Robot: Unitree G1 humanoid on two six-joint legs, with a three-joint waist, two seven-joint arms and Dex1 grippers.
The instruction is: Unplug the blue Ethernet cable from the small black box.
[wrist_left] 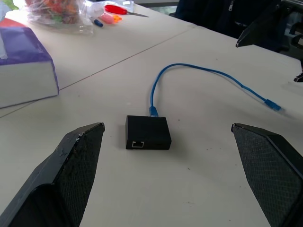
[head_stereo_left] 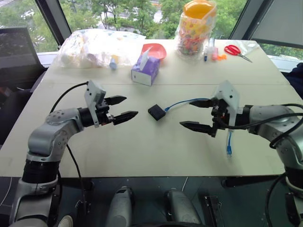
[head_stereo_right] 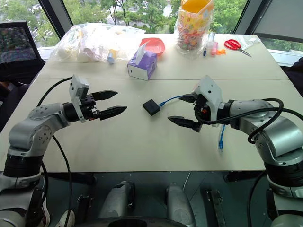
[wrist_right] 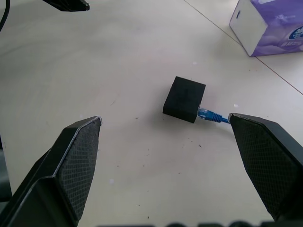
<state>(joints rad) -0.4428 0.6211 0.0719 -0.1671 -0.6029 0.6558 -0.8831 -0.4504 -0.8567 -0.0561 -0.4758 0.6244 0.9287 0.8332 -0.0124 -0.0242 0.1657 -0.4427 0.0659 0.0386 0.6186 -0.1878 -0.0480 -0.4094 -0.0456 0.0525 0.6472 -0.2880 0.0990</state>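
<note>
Left tool (head_stereo_left: 120, 109), right tool (head_stereo_left: 195, 114) open | blue Ethernet cable (head_stereo_left: 182, 102) plugged into small black box (head_stereo_left: 156, 112), trailing rightward

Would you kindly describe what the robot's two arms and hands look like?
Both arms have rounded silver-grey metal shells with black joints and black cables looping alongside. The left hand and right hand each carry a light grey angular wrist housing and two tapered black fingers with finely textured inner faces.

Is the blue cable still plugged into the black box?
Plugged in: the blue cable's plug sits in the small black box's side; its other end lies loose.
</note>
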